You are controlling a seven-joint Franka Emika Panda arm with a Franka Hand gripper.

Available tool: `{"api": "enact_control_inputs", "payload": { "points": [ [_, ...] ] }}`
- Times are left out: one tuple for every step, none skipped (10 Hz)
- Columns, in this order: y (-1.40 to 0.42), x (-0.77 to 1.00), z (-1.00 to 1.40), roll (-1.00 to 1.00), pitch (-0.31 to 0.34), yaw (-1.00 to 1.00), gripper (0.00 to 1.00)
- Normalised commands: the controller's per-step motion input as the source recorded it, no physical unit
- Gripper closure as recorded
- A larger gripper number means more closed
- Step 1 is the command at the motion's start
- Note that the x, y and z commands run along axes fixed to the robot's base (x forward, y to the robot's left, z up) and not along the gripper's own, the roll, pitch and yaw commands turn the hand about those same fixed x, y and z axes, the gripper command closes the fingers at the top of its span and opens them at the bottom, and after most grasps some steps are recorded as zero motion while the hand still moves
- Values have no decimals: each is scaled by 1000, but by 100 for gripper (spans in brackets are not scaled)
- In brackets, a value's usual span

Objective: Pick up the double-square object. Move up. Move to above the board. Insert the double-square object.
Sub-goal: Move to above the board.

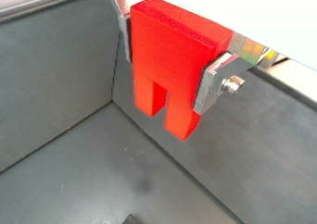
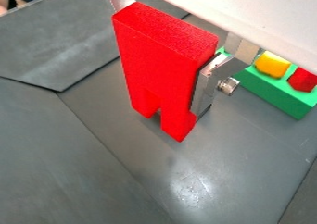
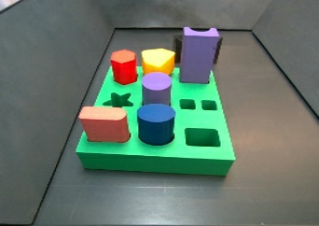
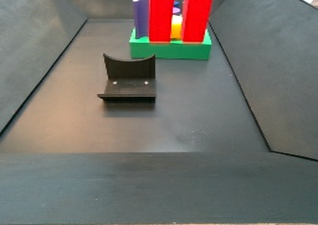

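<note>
My gripper [image 1: 170, 72] is shut on the double-square object [image 1: 171, 56], a bright red upright block with two square legs and a notch pointing down; it also shows in the other wrist view [image 2: 158, 66]. Silver fingers [image 1: 213, 87] clamp its sides, and the block hangs above the grey floor. In a side view the block [image 4: 181, 15] hangs in front of the board [image 4: 174, 51], with the gripper cut off by the frame. The green board [image 3: 219, 153] carries several coloured blocks and shows a star hole [image 3: 118, 100] and square holes [image 3: 203, 136]. No gripper shows in that view.
The dark L-shaped fixture [image 4: 128, 78] stands on the floor in front of the board. On the board are a red hexagonal prism [image 3: 123, 66], a yellow block [image 3: 157, 60], a tall purple block [image 3: 200, 54], a purple cylinder [image 3: 156, 88], a blue cylinder [image 3: 156, 124] and a salmon block [image 3: 104, 123]. Grey walls enclose the floor.
</note>
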Motion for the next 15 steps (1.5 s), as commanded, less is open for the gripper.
{"api": "enact_control_inputs", "payload": {
  "points": [
    [-1000,-87,118,-49,415,-156,100],
    [-1000,-84,112,-31,360,-139,100],
    [-1000,-90,118,4,253,-77,100],
    [-1000,-90,118,-13,148,-43,100],
    [-1000,-90,116,3,77,-19,100],
    [-1000,-95,119,22,23,-3,100],
    [-1000,-99,121,30,8,2,100],
    [-1000,-99,122,35,7,5,100],
    [-1000,-98,122,33,8,4,100],
    [-1000,-99,124,28,9,7,100],
    [-1000,-102,127,15,8,8,100],
    [-1000,-104,127,6,4,8,100],
    [-1000,-107,130,-5,4,7,100],
    [-1000,-108,133,-14,9,5,100],
    [-1000,-103,144,3,15,5,100]
  ]
}}
